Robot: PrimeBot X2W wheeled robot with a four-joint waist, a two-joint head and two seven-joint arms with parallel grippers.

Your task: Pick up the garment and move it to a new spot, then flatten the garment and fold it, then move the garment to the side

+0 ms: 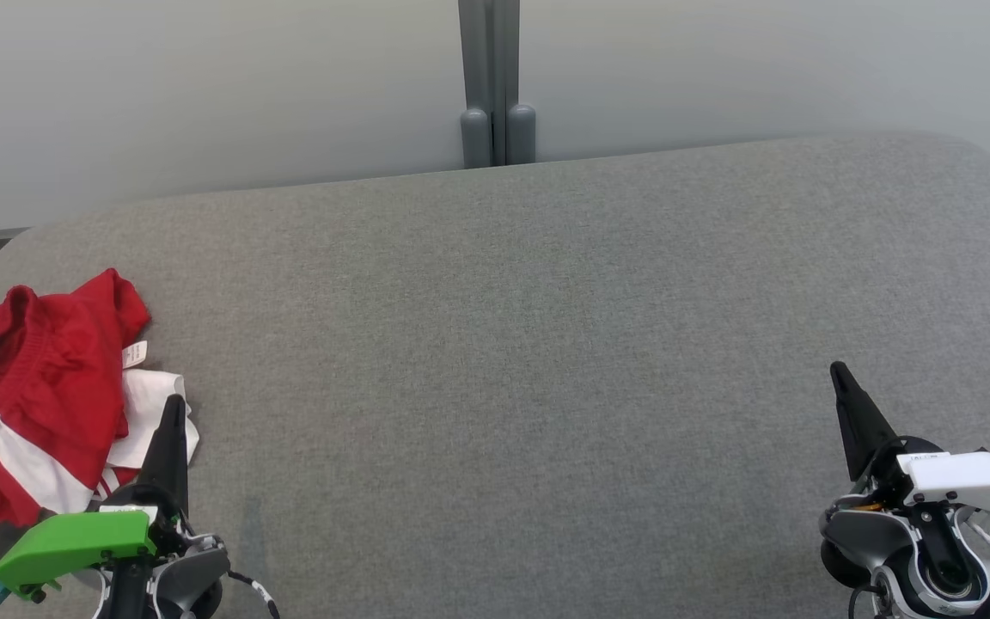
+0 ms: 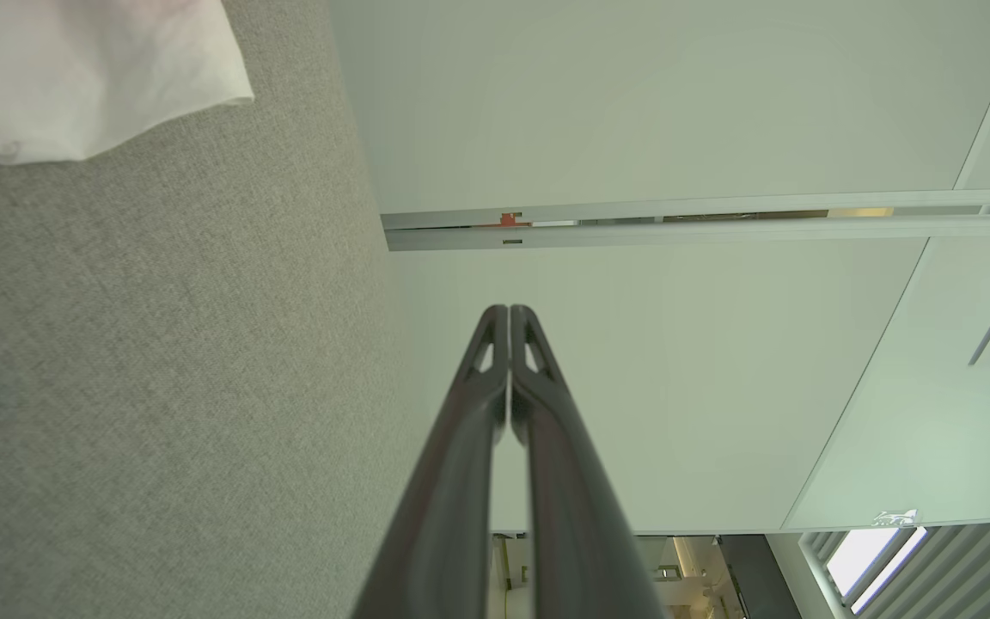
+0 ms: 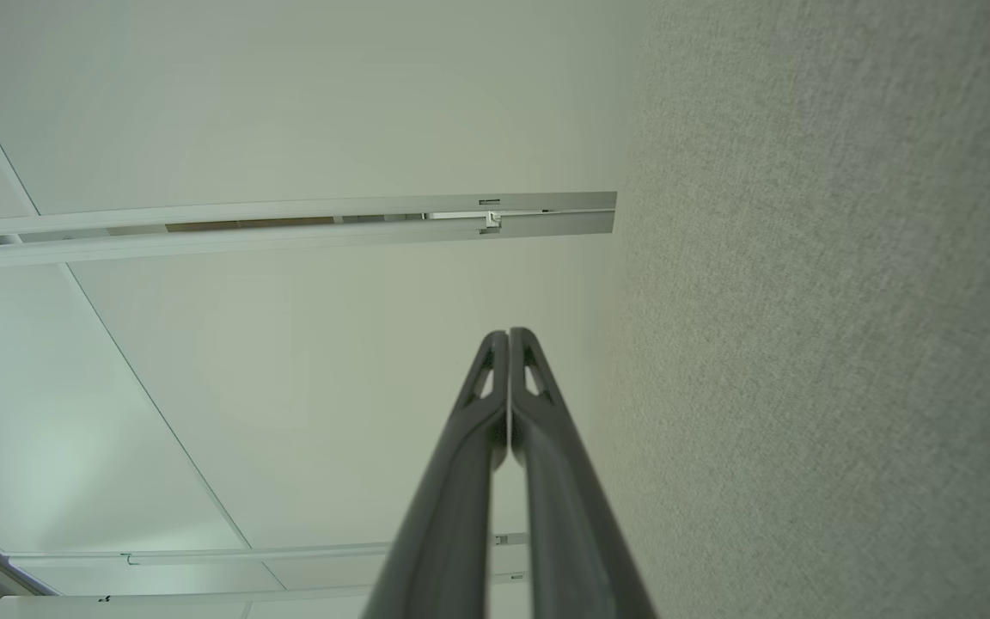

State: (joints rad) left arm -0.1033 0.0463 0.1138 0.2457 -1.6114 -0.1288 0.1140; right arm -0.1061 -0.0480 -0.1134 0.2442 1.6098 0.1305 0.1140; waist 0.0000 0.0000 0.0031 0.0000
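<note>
While the crumpled red-and-white fabric garment (image 1: 31,404) lies heaped at the far left edge of the grey upholstered surface (image 1: 504,344), nothing holds it.
The left gripper (image 1: 174,408), fingers pressed together and empty, sits just beside its white fold (image 2: 91,77), likely because that arm is nearest for the pickup; the right gripper (image 1: 840,374), also closed on nothing, waits well apart at the right. The broad middle of the surface looks the sensible new spot for spreading it flat.
</note>
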